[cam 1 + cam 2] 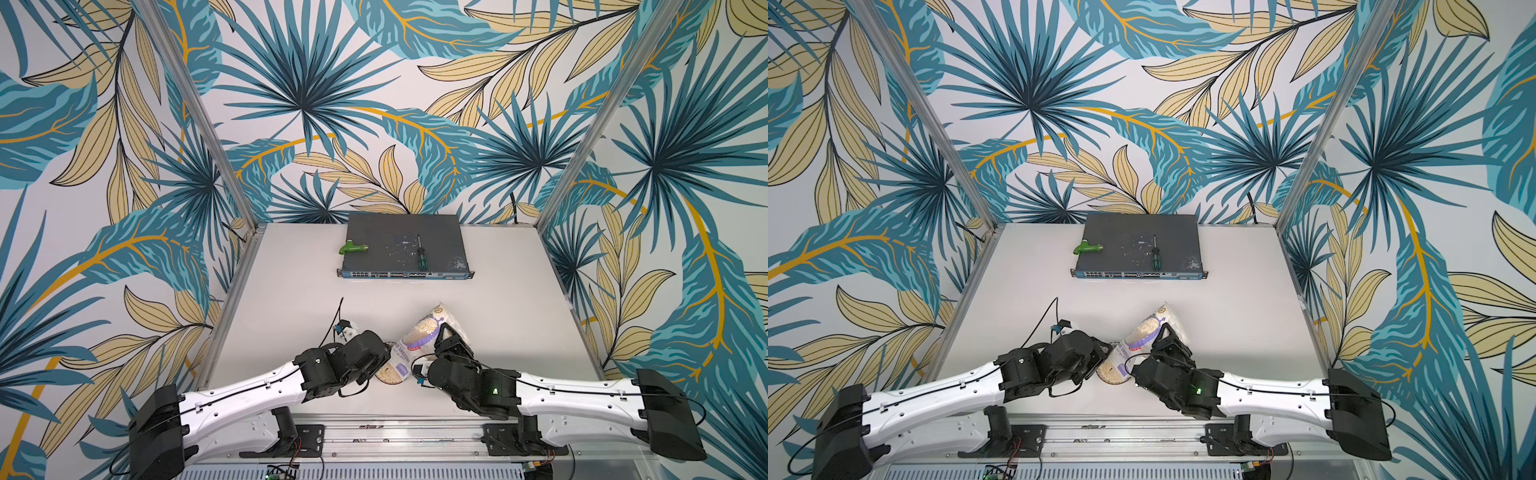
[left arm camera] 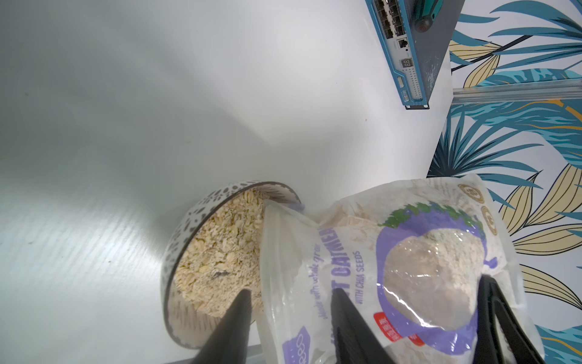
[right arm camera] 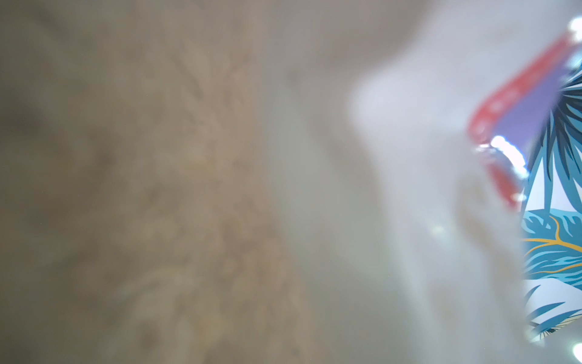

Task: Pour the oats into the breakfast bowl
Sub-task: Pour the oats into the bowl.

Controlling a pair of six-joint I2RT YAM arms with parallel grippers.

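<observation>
Beige oats (image 2: 220, 239) lie in the breakfast bowl (image 2: 189, 220). Right tool (image 1: 449, 334) grips the oatmeal pouch (image 2: 346, 252), tipped over the bowl so oats can slide in. Left tool (image 2: 289, 293) sits at its mouth; I cannot tell if it pinches.

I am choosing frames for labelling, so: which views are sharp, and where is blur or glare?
Both top views are sharp; the left wrist view shows the bowl and oat pouch clearly, with glare on its plastic; the right wrist view is nearly all blur.
</observation>
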